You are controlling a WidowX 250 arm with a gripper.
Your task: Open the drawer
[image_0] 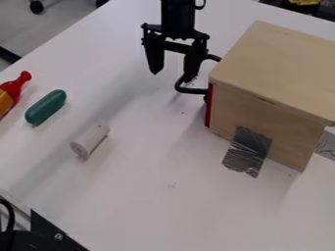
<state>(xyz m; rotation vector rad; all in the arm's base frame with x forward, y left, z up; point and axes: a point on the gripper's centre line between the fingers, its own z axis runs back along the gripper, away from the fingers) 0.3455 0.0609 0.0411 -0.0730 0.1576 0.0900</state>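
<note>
Well, one spread gripper (pixel 171 77), near perhaps one handle (pixel 192 91), one box (pixel 281 63)

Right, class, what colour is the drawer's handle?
The handle is black, seen in the camera view.

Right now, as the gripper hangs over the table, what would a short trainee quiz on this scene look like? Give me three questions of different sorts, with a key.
1. Multiple choice: what colour is the panel beside the black handle on the wooden box?
a) blue
b) red
c) white

2. True or false: the pincer is open, its two fingers apart.

3. Fill in the missing word: the green object lies between the red-and-orange bottle and the white ____.

Key: 1. b; 2. true; 3. cylinder
</note>
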